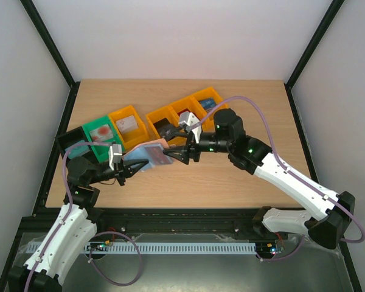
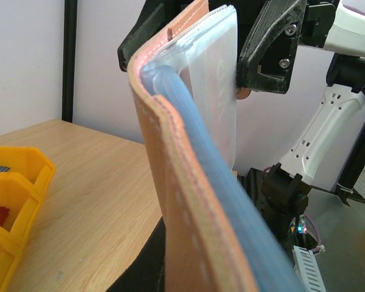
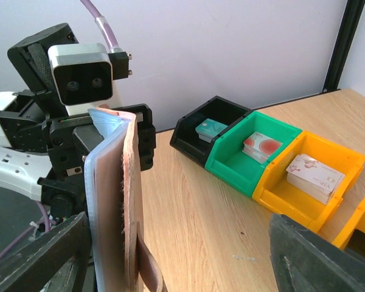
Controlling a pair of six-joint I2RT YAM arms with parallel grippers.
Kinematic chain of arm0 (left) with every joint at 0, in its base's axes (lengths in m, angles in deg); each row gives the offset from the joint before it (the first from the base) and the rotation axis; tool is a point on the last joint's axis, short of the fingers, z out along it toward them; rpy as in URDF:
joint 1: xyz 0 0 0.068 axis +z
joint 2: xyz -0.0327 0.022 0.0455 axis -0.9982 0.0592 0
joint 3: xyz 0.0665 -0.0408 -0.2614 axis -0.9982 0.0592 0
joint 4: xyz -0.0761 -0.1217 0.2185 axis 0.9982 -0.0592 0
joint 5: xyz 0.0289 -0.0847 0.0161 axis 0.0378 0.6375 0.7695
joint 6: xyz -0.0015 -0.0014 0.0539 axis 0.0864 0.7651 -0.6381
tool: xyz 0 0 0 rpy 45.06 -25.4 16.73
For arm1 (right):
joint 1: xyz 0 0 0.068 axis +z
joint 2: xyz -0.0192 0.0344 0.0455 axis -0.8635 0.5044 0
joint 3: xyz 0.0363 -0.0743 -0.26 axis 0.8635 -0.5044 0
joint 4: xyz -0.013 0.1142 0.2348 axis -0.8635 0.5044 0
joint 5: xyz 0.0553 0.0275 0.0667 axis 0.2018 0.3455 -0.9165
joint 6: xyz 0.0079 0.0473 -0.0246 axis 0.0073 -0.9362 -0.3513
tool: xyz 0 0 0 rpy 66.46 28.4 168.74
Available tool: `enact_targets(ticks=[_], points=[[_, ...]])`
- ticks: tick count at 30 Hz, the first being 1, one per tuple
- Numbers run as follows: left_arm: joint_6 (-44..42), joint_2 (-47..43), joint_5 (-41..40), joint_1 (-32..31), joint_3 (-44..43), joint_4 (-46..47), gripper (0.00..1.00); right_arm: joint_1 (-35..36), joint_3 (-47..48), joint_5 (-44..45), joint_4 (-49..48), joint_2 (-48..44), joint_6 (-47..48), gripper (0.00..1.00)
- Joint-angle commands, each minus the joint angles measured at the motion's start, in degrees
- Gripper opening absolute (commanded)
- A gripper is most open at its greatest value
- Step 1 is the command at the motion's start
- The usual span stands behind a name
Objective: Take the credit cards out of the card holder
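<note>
Now the left gripper clamps the tan card holder up off the table, on the near side of the bins, while the right gripper straddles its free edge with jaws spread; seemingly mid-extraction, it must next pinch the holder itself.

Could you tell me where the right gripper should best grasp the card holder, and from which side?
Probably the free end of the card holder, opposite the left gripper clamping it. It stands on edge, so the open right gripper should come end-on, one finger on each flat face.
</note>
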Motion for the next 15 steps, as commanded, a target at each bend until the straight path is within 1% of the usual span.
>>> enact_targets(ticks=[1, 4, 9, 12, 15], points=[[-1.20, -0.52, -0.31, -0.05, -0.94, 1.76, 0.02, -0.29, -0.39, 0.45, -4.23, 1.91, -3.69, 0.78], [-1.20, -0.34, -0.41, 0.01, -0.92, 1.96, 0.02, 0.18, 0.05, 0.68, -5.72, 4.99, -5.85, 0.79], [-1.29, -0.35, -0.58, 0.03, -1.03, 1.66, 0.02, 3.64, 0.86, 5.70, -6.03, 7.81, -4.61, 0.83], [-1.59, -0.24, -0.65, 0.03, -1.03, 1.37, 0.02, 4.01, 1.63, 2.02, -4.86, 7.74, -3.36, 0.90], [-1.89, -0.41, -0.70, 0.04, -1.01, 0.88, 0.02, 3.95, 0.02, 1.51, -5.06, 4.06, -1.01, 0.93]])
